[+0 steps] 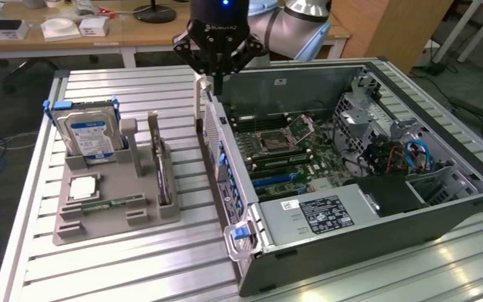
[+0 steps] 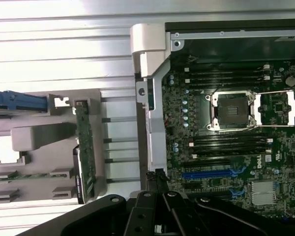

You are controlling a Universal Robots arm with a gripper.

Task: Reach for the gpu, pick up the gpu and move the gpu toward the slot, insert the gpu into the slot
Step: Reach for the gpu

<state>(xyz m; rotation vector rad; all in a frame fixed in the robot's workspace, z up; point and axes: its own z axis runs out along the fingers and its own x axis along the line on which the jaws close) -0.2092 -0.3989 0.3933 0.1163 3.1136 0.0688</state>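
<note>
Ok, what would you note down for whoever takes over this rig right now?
Gripper: shut, holding nothing, up in the air above the edge of the open computer case that faces the holder.
Gpu: standing on edge in the grey holder beside the case, not touched.
Blue slot on the motherboard: nothing in it.
Done: no step shows as finished.
Left: pick-up, carry to the slot, insertion.
</note>
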